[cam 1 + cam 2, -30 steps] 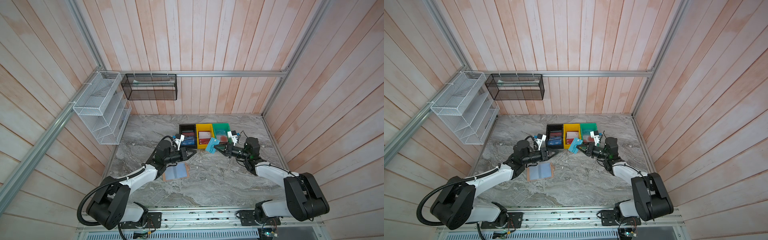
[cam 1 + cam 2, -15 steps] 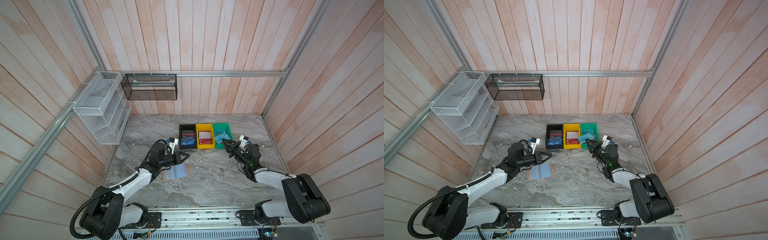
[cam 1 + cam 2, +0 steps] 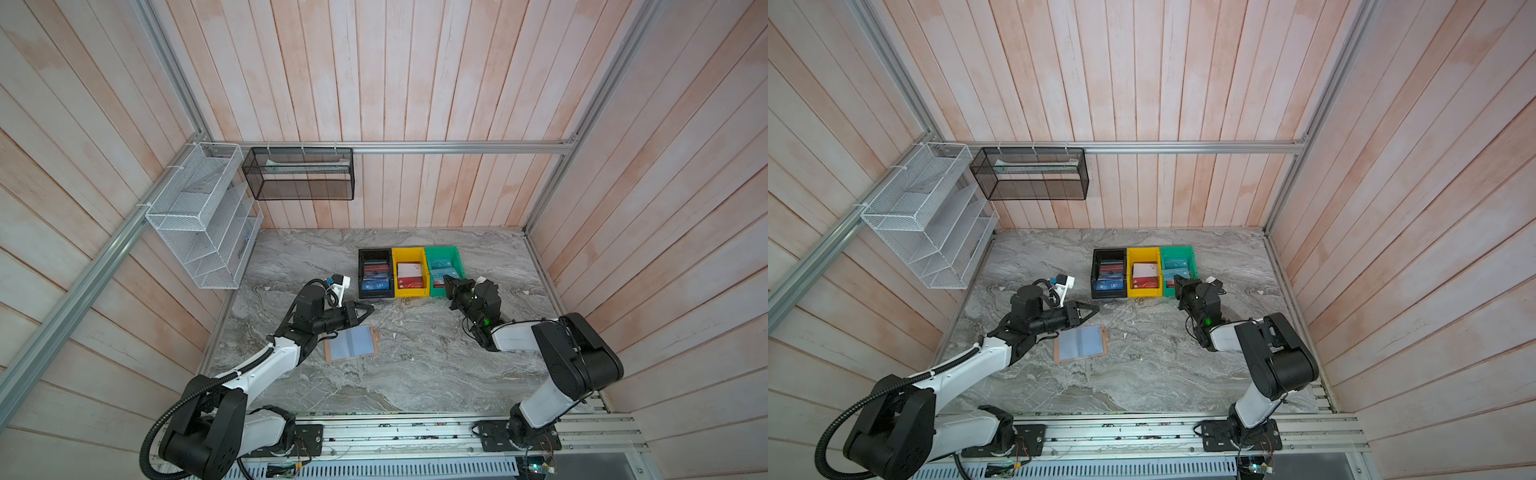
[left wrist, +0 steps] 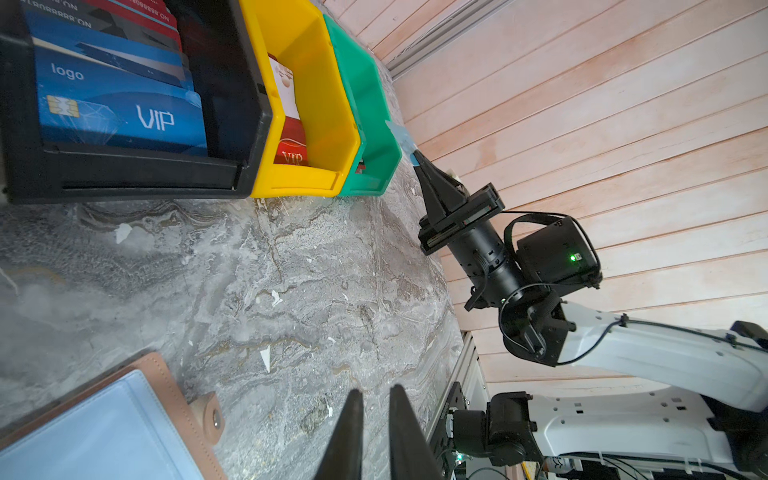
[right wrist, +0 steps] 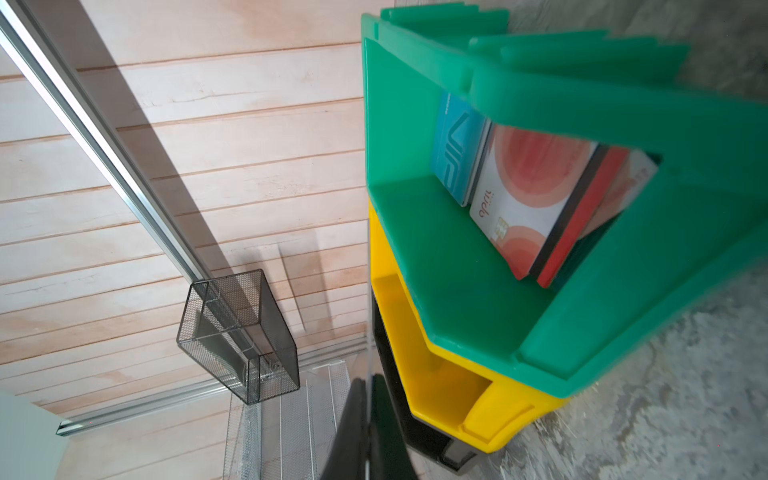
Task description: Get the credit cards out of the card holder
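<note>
The card holder (image 3: 351, 344) (image 3: 1081, 343) lies open on the marble table, tan with clear sleeve pages; its snap tab (image 4: 210, 417) shows in the left wrist view. My left gripper (image 3: 370, 308) (image 4: 376, 392) hovers just behind it, a narrow gap between the fingers and nothing in them. My right gripper (image 3: 446, 282) (image 4: 417, 156) is shut on a pale blue credit card (image 4: 400, 135) at the green bin's (image 3: 441, 249) front edge. That card shows edge-on as a thin line (image 5: 367, 249) in the right wrist view. More credit cards stand in the bins: a blue one (image 4: 124, 116) and one with red circles (image 5: 528, 195).
A black bin (image 3: 375, 250) and a yellow bin (image 3: 408, 250) stand left of the green one at mid-table. A white wire rack (image 3: 199, 216) hangs on the left wall and a black mesh basket (image 3: 299, 174) on the back wall. An aluminium rail runs along the front edge.
My right gripper has carried the pale blue card from over the table to the green bin's front edge. My left gripper has drawn back a little to the left.
</note>
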{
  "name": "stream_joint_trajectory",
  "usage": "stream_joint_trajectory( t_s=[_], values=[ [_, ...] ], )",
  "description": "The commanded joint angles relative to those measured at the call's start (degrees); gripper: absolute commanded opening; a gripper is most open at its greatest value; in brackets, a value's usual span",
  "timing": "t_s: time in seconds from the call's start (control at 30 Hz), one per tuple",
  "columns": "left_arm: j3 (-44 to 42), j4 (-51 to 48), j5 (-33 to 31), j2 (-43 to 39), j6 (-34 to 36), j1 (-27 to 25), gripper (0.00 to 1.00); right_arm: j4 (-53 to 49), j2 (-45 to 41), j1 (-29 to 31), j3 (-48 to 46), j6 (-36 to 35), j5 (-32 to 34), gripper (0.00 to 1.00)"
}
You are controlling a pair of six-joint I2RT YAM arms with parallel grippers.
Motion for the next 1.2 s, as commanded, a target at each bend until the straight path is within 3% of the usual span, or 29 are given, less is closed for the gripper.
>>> stream_joint_trajectory(
  t_s=[0.0,0.53,0.87,1.17],
  values=[
    [1.0,-0.6,2.0,1.0,1.4,0.3,0.16,2.9,2.0,0.1,1.6,5.3,4.3,0.0],
    [2.1,1.6,2.9,4.4,0.7,0.3,0.16,2.3,10.0,-2.4,8.8,5.5,2.3,0.0],
    [2.5,1.4,2.8,4.5,0.8,0.4,0.16,-7.7,8.9,-3.2,13.4,0.9,4.7,0.0],
    [2.1,1.3,2.6,4.3,0.9,0.5,0.16,-15.1,11.9,-3.8,21.0,-3.4,2.4,0.0]
  ],
)
